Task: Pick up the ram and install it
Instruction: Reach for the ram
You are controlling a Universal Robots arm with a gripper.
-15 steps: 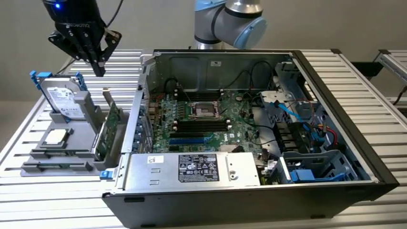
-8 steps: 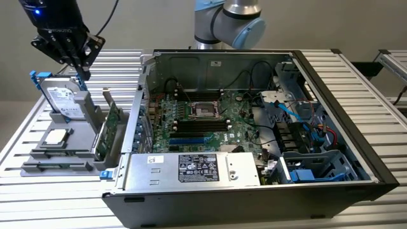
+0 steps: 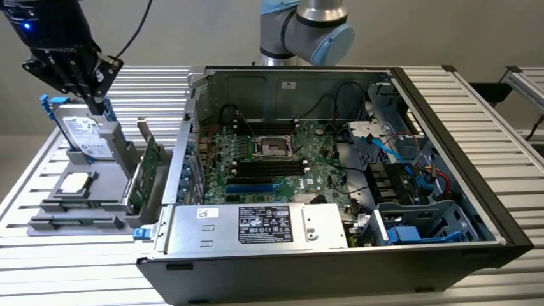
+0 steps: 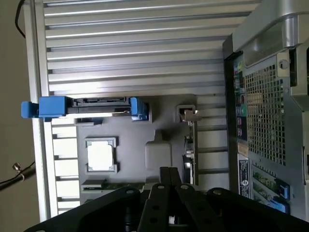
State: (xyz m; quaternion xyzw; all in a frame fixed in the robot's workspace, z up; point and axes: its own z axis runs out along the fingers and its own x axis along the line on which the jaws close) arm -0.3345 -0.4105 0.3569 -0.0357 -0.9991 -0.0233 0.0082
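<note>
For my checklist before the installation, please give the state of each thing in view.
Gripper: shut, above the holder.
Ram: standing in the holder, not picked up.
Hard drive: upright in the holder.
Computer case: open, side panel off.
Memory slots: empty.

Soft, even overhead light in the exterior view — the computer case [image 3: 255, 86] sits shadowed inside. In the wrist view the table slats [image 4: 135, 58] glare white — the gripper [image 4: 169, 171] reads near-black.
</note>
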